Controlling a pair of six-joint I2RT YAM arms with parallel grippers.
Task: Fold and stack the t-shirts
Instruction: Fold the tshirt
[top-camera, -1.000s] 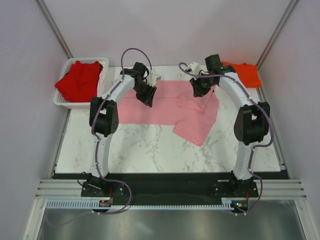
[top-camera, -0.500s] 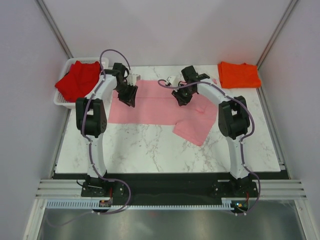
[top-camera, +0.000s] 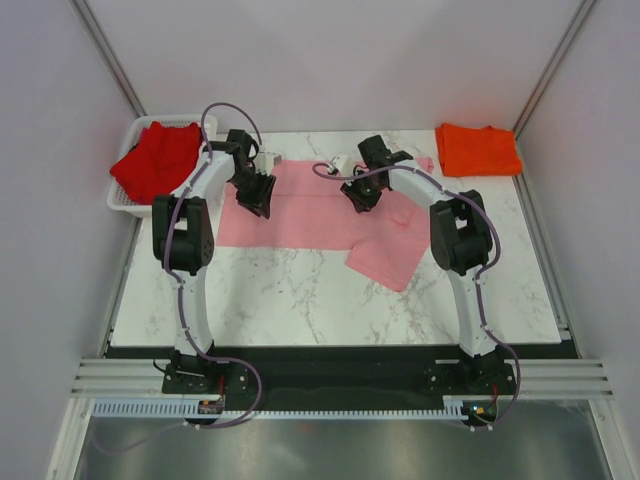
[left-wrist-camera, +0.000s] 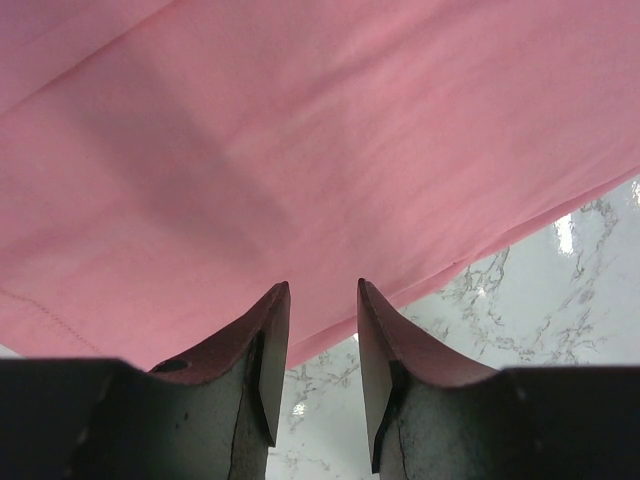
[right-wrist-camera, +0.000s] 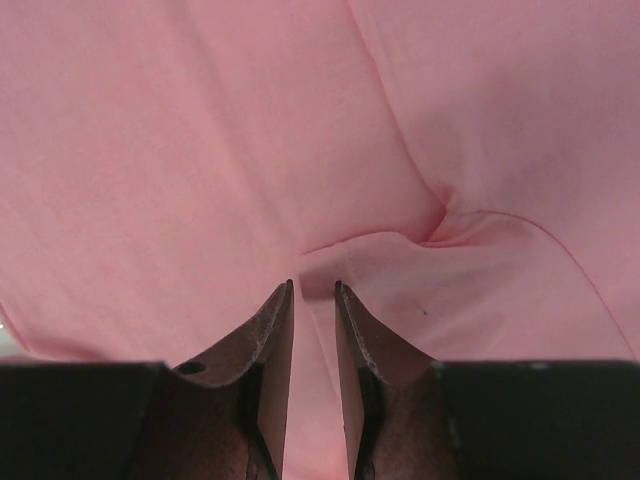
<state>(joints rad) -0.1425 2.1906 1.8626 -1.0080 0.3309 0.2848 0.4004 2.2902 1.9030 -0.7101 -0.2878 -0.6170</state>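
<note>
Top view, near to far: marble table (top-camera: 300, 300), then pink shirt (top-camera: 310, 215) spread flat in the middle, left gripper (top-camera: 258, 203) over its left end and right gripper (top-camera: 360, 202) over its middle. Left one loose, fingers apart with nothing in between, just above the shirt's edge; right one parted only a little at a small fold, cannot tell if pinching it. Far back, folded orange shirt (top-camera: 478, 148) in the right corner and red shirt (top-camera: 155, 160) heaped in the white basket (top-camera: 130, 207) on the left.
</note>
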